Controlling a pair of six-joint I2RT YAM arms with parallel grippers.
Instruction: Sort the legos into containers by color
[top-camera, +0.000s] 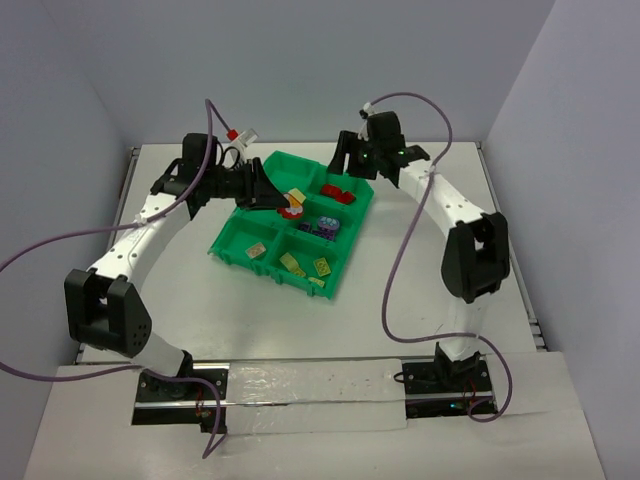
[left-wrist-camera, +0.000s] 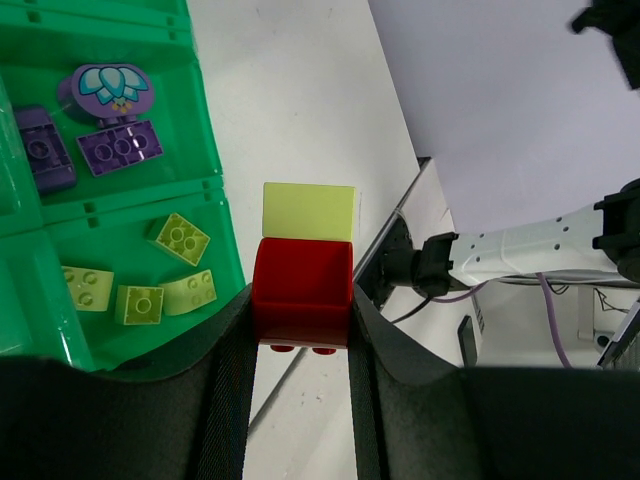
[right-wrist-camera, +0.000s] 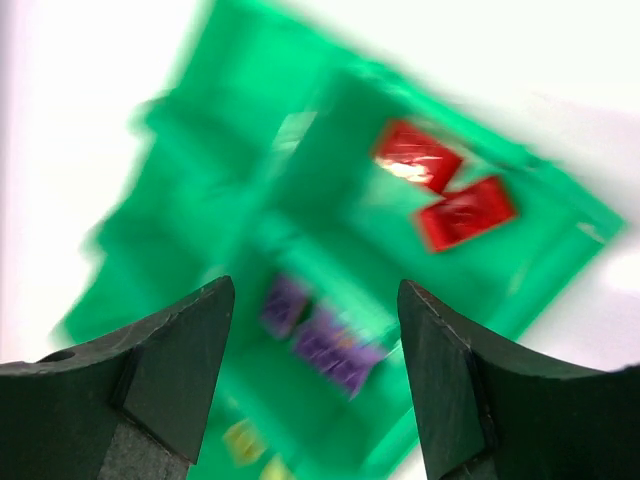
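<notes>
held lego: red brick (left-wrist-camera: 301, 290) with a yellow brick (left-wrist-camera: 309, 212) stuck on it, lifted up by the green tray (top-camera: 232, 238)
left gripper (left-wrist-camera: 300, 322): clamped on the red brick
right gripper (right-wrist-camera: 315, 300): fingers spread, holding nothing, hanging above the tray's two red legos (right-wrist-camera: 440, 185)

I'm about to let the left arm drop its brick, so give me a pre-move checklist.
1. Left gripper hold on the red brick: ok, clamped on both sides.
2. Load is one colour: not ok, a yellow piece sits against the brick's far end.
3. Right gripper empty: ok, open, nothing between its jaws.
4. Room in the red compartment: ok, two red legos, bare floor beside them.
</notes>
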